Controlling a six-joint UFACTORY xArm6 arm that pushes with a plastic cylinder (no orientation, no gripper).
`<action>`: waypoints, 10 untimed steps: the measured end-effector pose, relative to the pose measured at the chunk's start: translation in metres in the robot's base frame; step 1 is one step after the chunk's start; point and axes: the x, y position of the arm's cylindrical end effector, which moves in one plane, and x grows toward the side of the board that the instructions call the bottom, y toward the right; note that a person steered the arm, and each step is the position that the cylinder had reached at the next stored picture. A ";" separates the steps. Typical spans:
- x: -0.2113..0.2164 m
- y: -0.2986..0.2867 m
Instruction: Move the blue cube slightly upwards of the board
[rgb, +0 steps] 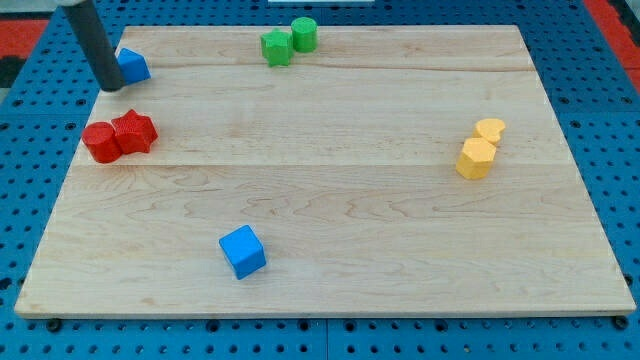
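The dark rod comes in from the view's top left corner, and my tip (111, 86) rests on the wooden board (330, 200) at its upper left, touching or just beside the left edge of a small blue block (134, 65) whose shape is partly hidden by the rod. The arm carries no hand, so there is nothing open or closed to report; the rod simply stands at the block's side. The blue cube (243, 251) sits well apart from the tip, near the board's bottom edge and somewhat left of centre, turned a little so one corner faces the view's bottom. Below the tip, two red blocks (118, 136) lie touching each other close to the left edge. Near the top edge, two green blocks (289, 41) sit side by side, touching. Toward the view's right, two yellow blocks (481, 148) stand in contact, one above the other.
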 end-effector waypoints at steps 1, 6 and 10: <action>-0.014 0.013; 0.149 0.240; 0.273 0.184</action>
